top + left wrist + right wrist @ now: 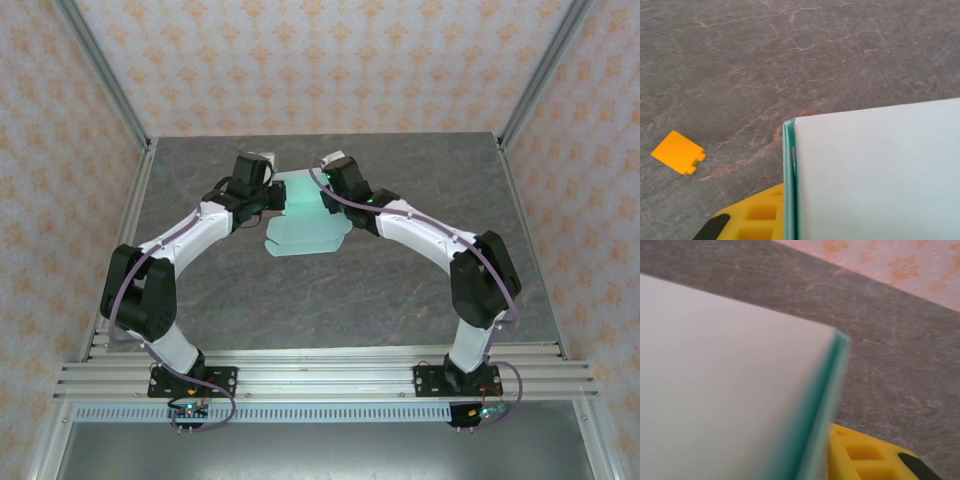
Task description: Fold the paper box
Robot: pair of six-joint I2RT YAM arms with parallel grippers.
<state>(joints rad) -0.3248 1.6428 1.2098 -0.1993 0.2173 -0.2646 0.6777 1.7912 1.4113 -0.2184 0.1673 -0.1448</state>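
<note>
From above, the paper box (305, 228) is held up above the far-centre of the table (300, 310). Its long axis runs far to near, with the lobed flaps toward the arm bases. The left claw (270, 197) is at the box's far-left edge, pinched narrow on it, and the right claw (327, 198) is at its far-right edge; I cannot tell its grip. The left wrist view alone shows the box's doubled edge and an orange block (678, 152) to its left.

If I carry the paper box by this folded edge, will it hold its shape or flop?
Likely floppy: the paper box is thin card, and its folded edge shows just two slim layers. It is probably very light too, so the flat flaps may sag or swing above the table.
</note>
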